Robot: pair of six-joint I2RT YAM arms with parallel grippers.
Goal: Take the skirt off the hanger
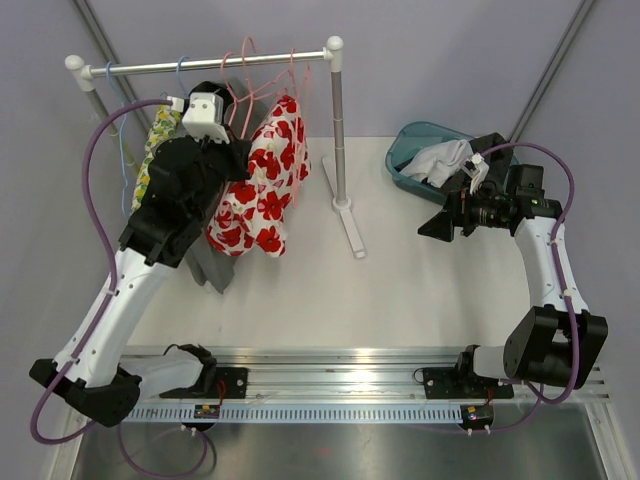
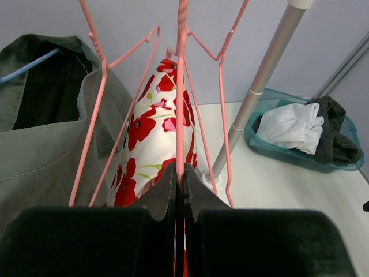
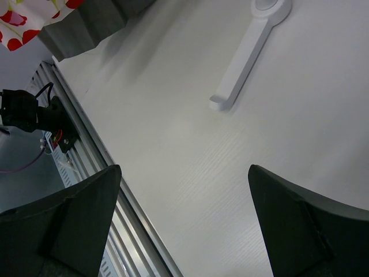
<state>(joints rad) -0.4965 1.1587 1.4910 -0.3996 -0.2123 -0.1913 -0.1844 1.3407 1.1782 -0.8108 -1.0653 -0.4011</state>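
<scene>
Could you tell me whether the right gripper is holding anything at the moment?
No, the right gripper is spread wide open, with only the table visible between its fingers.

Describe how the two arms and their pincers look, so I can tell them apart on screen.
Both look alike: the left arm and right arm have white links and black joint housings. A purple cable loops along each. The left pincer and right pincer have matte black, wedge-shaped fingers. No markings visible.

Right gripper (image 3: 184, 173) gapes over the table (image 3: 173, 115), with rack foot (image 3: 248, 57) and seemingly grey cloth (image 3: 86, 29) beyond
</scene>
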